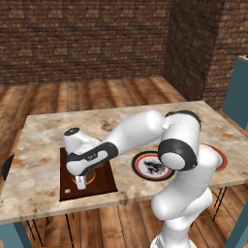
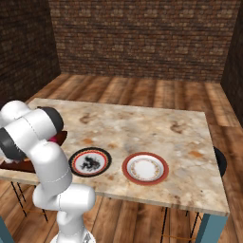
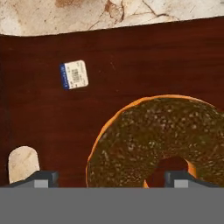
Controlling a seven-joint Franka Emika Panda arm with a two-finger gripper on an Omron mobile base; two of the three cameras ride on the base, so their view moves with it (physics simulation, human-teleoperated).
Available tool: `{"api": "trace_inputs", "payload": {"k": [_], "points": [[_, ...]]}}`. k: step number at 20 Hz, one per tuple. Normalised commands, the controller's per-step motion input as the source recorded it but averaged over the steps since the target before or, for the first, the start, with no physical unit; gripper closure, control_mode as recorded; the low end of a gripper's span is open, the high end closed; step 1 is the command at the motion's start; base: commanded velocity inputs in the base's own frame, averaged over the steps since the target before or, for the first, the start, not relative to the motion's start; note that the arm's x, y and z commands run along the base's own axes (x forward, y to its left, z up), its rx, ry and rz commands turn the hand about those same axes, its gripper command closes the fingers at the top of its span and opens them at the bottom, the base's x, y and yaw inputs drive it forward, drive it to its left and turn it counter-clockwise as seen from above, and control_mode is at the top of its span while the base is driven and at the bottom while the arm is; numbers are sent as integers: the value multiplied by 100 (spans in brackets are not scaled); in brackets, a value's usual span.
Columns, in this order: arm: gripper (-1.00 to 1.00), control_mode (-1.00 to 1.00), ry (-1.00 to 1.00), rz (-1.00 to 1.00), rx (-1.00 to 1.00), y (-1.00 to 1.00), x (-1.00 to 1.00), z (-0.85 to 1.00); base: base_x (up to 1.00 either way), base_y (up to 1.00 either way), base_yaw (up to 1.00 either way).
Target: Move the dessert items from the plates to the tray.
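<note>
Placing step, at its close: brown ring doughnut with caramel-orange edge [image 3: 159, 140] lying flat on the flat dark brown rectangular wooden tray [image 1: 104, 181], with the white arm's two-finger gripper [image 3: 111, 177] low over it. Jaws spread wide in the hand view, one dark tip out over bare board, the other at the doughnut's hole; nothing pinched between them, so the doughnut judged released. Tray sitting near the front left corner of the marbled stone table [image 2: 156, 123], handle slot [image 3: 22, 162] toward its near end.

Both plates bare, side by side along the front edge of the table: round white plate with black rim, red ring and dark centre pattern [image 2: 90, 162] nearer the tray, white plate with red rim [image 2: 144, 168] and gold patterned ring beyond it. Pink doughnut not made out; a dark pink patch behind the arm in the right base view too hidden to name.

Next, by judgement: straight lift clear of the doughnut without dragging it, then a check of the tray.

Writing: small white sticker with blue edge and barcode [image 3: 74, 75] on the tray; characters too small to read. No brand visible.
</note>
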Motion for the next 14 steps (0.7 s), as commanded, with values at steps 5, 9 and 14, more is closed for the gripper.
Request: {"api": "trace_inputs", "payload": {"k": [5,9,14], "points": [[-100,-100,-1,0,-2,0,0,40,0,0,0],[-100,-100,-5,0,0,0,-1,37,0,0,0],[-100,-100,-10,-3,2,-38,-16,48,0,0,0]]}}
